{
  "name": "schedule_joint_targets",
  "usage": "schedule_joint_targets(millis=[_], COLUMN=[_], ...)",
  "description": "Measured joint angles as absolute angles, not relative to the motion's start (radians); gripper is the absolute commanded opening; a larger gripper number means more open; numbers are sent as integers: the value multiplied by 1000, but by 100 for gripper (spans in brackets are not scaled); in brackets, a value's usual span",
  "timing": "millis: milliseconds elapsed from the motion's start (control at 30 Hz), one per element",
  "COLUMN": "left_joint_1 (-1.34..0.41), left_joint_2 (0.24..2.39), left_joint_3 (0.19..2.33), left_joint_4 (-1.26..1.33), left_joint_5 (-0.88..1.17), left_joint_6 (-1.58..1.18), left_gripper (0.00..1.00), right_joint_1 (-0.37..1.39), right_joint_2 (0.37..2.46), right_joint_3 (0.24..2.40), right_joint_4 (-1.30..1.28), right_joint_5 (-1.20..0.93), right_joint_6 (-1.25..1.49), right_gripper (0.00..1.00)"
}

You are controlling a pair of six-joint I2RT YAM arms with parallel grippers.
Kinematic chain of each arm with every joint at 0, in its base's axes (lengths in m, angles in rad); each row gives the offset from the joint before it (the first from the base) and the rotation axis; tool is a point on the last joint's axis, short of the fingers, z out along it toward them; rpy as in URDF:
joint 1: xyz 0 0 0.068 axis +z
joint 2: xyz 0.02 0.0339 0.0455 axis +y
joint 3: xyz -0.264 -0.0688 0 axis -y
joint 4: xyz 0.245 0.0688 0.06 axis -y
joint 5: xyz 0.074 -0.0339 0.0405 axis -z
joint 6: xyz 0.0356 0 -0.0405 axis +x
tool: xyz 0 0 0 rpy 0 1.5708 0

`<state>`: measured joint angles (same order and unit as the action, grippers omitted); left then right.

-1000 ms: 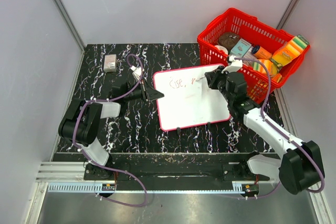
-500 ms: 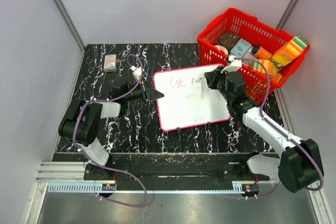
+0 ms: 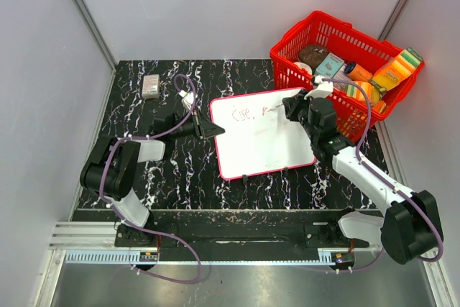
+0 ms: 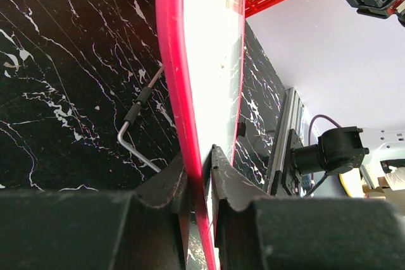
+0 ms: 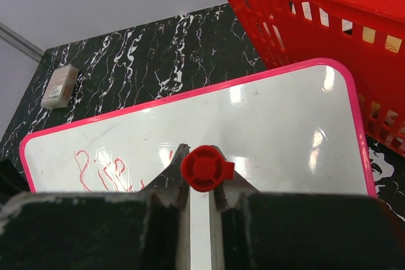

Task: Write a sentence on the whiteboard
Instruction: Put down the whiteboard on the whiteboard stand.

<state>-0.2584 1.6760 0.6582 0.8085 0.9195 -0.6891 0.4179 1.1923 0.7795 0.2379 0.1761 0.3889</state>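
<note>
The flat, nearly square white whiteboard with a thin red rim is found propped up at a slant over the black marbled tabletop, between the two arms and just beside the red plastic mesh basket. Its left edge is pinched by the left arm's fingers, which are closed narrowly on the rim. A red-capped marker pen is clamped between the right arm's fingers, over the board's upper right part; whether the tip touches cannot be told. The sentence, thin red cursive handwriting, is judged barely started: one short word and part of a second are seen in the top row. Risks are noted: the board could be pivoted under pen pressure if the thin edge grip slips; strokes could be broken if the tip lifts; the right arm or its cable could be caught on the nearby basket. A brown rounded item, a pale teal box and orange and yellow packs are held in the basket; the other contents cannot be identified.
</note>
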Motion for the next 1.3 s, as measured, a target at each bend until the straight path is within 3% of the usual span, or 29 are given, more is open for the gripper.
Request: schedule_joint_targets(millis=[1300], left_joint_1=[-260], left_joint_2=[1676], left_joint_3=[658], left_joint_4=[804], left_joint_5=[920], left_joint_6=[-689], left_gripper=[0], right_joint_1=[397], right_joint_2=[1191], right_joint_3=[760], right_joint_4=[263], right_joint_5=[85], right_joint_6=[405], right_gripper=[0])
